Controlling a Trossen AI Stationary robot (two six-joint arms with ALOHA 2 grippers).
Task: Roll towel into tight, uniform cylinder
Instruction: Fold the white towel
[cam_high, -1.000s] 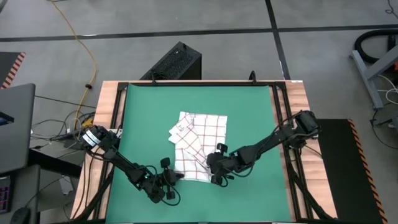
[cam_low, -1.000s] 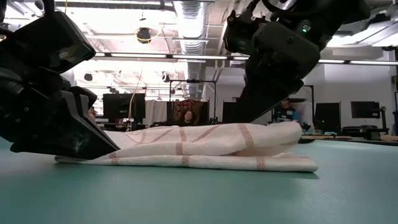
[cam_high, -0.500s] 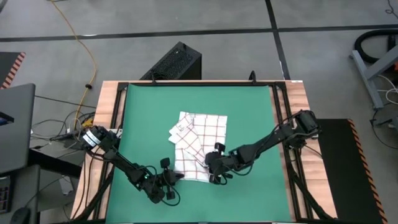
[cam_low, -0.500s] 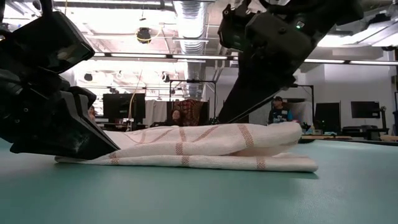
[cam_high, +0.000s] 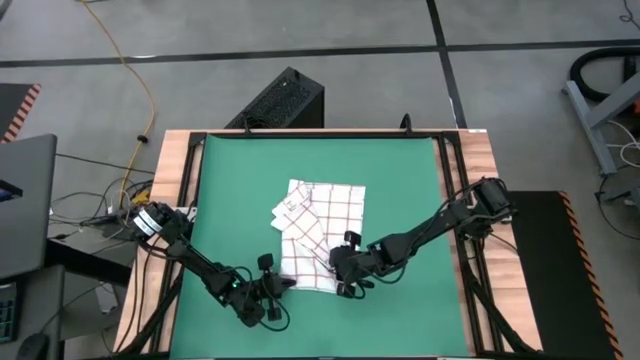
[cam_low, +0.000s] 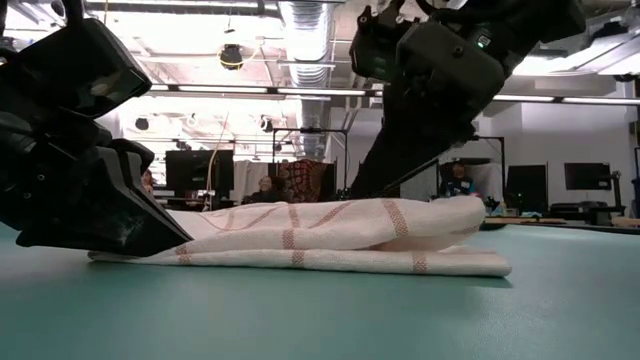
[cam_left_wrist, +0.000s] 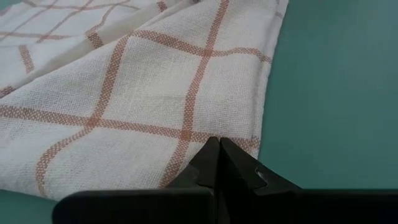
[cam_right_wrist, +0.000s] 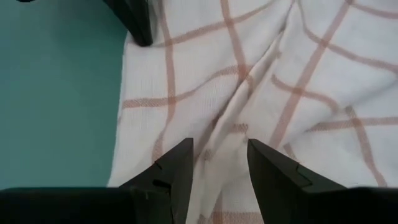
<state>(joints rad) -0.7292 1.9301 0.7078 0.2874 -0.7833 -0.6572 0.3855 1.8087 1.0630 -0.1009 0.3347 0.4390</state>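
Two arms reach in low from the table's side edges in the high view and meet at the lower edge of the towel (cam_high: 315, 232), which lies folded and rumpled a little below the middle of the green mat (cam_high: 400, 180), its checked upper part spread toward the centre of the frame.

The left arm runs from the left edge of the frame down and to the right, lying almost flat, and ends with the left gripper (cam_high: 277, 290) at the towel's lower left corner. In the left wrist view its two dark fingers (cam_left_wrist: 208, 163) are pressed together with no gap, their tips resting at the hem of the cloth; whether any cloth is pinched between them cannot be told.

The right arm slants from the right edge of the frame down and to the left, bent at the elbow, with the right gripper (cam_high: 340, 270) over the towel's lower right part. Its fingers (cam_right_wrist: 180, 163) stand apart with a clear gap, poised above a ridge of wrinkled cloth, and have hold of nothing. In the low view this arm angles steeply down behind the towel's raised fold.

Against the frames a second ago, the right gripper has edged slightly to the left and further over the cloth. The left gripper and the towel's outline look unchanged
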